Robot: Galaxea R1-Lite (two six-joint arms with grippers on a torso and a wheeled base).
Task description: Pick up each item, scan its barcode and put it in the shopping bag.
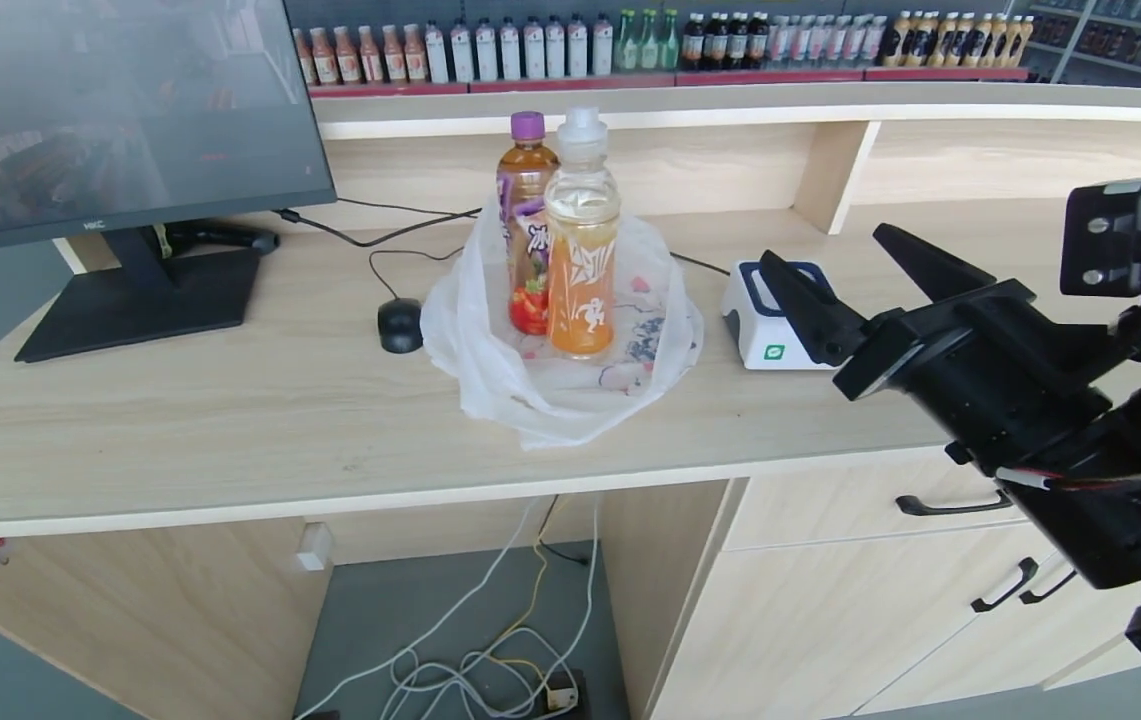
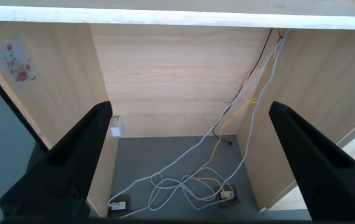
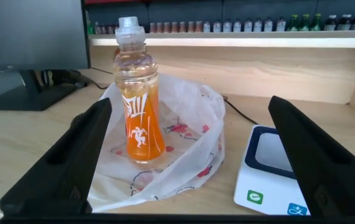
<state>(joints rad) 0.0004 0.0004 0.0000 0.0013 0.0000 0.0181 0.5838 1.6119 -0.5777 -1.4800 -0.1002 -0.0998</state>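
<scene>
We find the right gripper [image 1: 822,245] with fingers spread apart and empty, right of the shopping bag [image 1: 470,340] and in front of the scanner [image 1: 755,345]. The left gripper [image 2: 191,106], likewise spread and empty, sits lower than the bag, facing the counter [image 2: 171,74] panel. The orange bottle [image 1: 582,260] and the purple-capped bottle [image 1: 527,175] stand upright inside the bag.

- On the orange bottle [image 1: 581,240] I see large white brush-style characters and a small white figure on the label. I cannot read them.
- On the purple-cap bottle [image 1: 526,200] the label carries white characters, partly hidden behind the orange bottle and not legible to me.
- On the scanner [image 1: 760,340] a small green square sign sits on the white front. My right wrist view shows a blue sign beside it. Both are too small to make out.
- On the monitor [image 1: 110,110] there is a short line of small white lettering on the lower bezel.
- On the shelf bottles [image 1: 630,45] the labels are far too small for me to read.
</scene>
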